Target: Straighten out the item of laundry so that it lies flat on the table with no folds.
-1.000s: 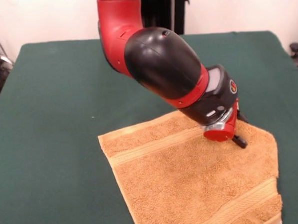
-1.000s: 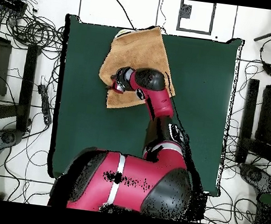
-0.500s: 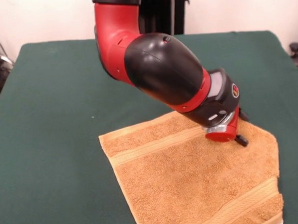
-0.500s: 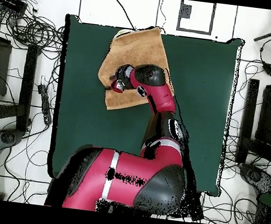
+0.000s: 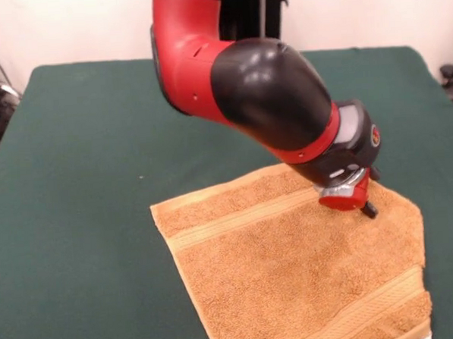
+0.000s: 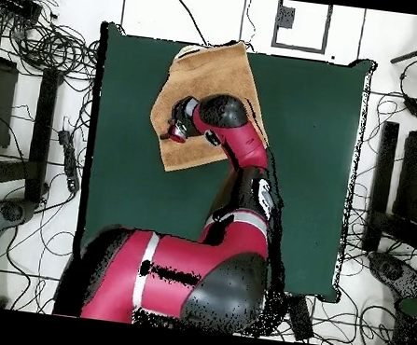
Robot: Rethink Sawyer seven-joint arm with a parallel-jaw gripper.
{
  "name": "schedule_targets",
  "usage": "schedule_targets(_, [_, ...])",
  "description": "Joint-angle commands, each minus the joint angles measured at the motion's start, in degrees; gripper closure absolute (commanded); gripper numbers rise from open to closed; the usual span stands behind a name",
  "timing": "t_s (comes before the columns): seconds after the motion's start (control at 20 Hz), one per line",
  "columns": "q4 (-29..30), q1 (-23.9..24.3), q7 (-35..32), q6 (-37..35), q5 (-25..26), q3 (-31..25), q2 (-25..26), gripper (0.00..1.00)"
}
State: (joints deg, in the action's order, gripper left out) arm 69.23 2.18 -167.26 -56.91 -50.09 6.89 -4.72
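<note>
Towel (image 5: 293, 272) spread near-right on green table (image 5: 81, 147), skewed, right corner apparently folded under, near end overhanging edge; gripper (image 5: 367, 208) low on towel's far-right part, probably pressing to drag that corner out; fingers open, one tip visible.

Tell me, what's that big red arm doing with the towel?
The arm is working on an orange-tan towel spread on a green table, apparently trying to smooth it flat. Its end effector points down at the towel near one side edge; its fingers are open, not gripping the cloth. The towel lies mostly flat, at an angle to the table, with one corner seemingly turned in beside the end effector. Its near end reaches the table's edge.
</note>
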Motion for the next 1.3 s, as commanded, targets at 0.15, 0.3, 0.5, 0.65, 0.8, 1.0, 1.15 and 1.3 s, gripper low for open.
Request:
schedule_targets(0.15, [4.2, -2.3, -18.7, -9.1, 4.7, 1.0, -2.4, 0.0])
schedule_targets(0.3, [4.0, -1.3, -19.2, -12.4, 5.3, 0.5, -3.5, 0.0])
schedule_targets(0.5, [1.6, -1.0, -20.0, -17.3, 8.0, 3.0, -5.9, 0.0])
schedule_targets(0.65, [-0.2, -0.3, -16.9, -17.7, 10.3, 5.1, -6.7, 0.0])
schedule_targets(0.8, [-2.9, 0.3, -12.5, -14.9, 14.1, 8.1, -5.4, 0.0])
schedule_targets(1.0, [-7.6, 0.2, -7.3, -6.7, 21.3, 13.6, -2.0, 0.0])
schedule_targets(1.15, [-9.6, 0.6, -6.6, -0.4, 24.3, 15.2, -0.2, 0.0])
schedule_targets(1.3, [-10.6, 1.5, -6.4, 5.1, 26.3, 15.5, 0.6, 0.0])
